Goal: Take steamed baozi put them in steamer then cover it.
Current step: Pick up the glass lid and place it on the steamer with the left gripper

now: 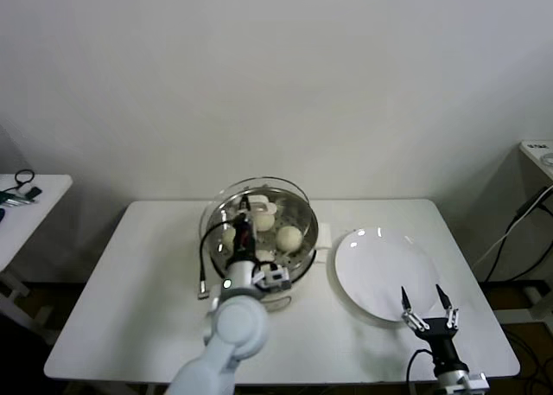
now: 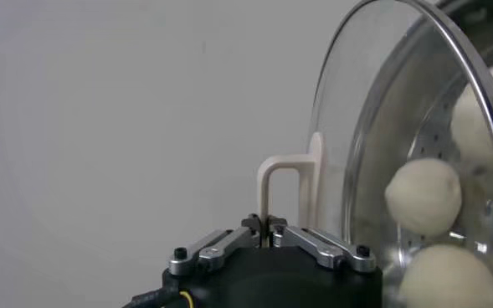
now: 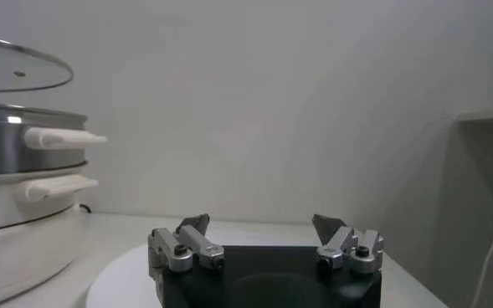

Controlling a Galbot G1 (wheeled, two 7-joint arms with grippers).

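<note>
The steamer (image 1: 308, 239) stands mid-table with several baozi (image 1: 289, 237) on its perforated tray. My left gripper (image 1: 244, 218) is shut on the cream-white handle (image 2: 273, 180) of the glass cover (image 1: 278, 193). It holds the cover just above the pot, a little tilted. In the left wrist view the baozi (image 2: 423, 197) show through the glass (image 2: 372, 125). In the right wrist view the cover (image 3: 20, 71) hovers a small gap above the pot (image 3: 3, 146). My right gripper (image 1: 424, 305) is open and empty near the table's front right edge, beside the plate.
An empty white plate (image 1: 380, 270) lies right of the steamer; its edge also shows in the right wrist view (image 3: 129, 276). A black cable (image 1: 204, 257) runs from my left gripper past the steamer's left side. A side table (image 1: 22, 207) stands at far left, and another (image 1: 537, 153) at far right.
</note>
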